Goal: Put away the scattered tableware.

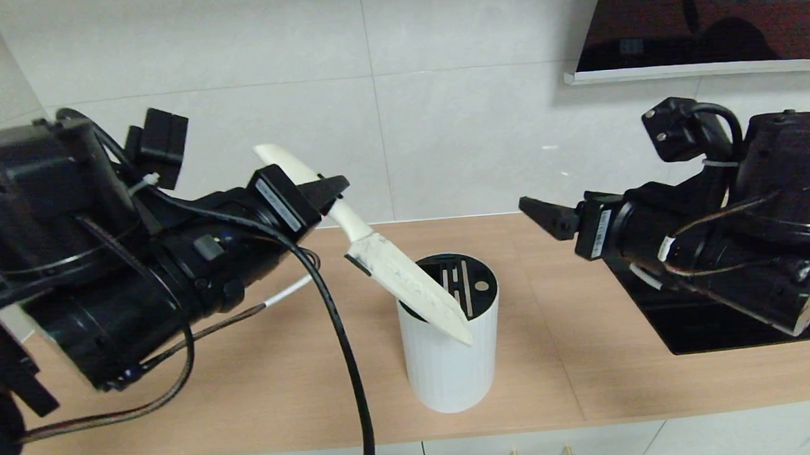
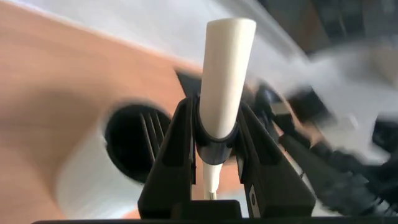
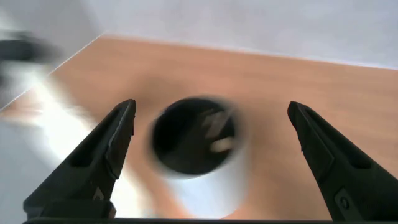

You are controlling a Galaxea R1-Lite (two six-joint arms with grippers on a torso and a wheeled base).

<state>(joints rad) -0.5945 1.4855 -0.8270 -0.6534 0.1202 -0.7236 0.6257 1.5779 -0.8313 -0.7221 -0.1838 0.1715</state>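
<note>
Clamped on the cream handle, my left pincer (image 1: 330,193) holds the white knife (image 1: 397,280), blade slanting down across the slotted black top of the knife block (image 1: 454,367), which stands upright on the wooden bench (image 1: 592,363). My right pincer (image 3: 211,109) hangs wide open and empty near the block.

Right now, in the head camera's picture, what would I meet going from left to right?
Left hand gripping a white knife → white knife holder → open right hand → black cooktop.
</note>
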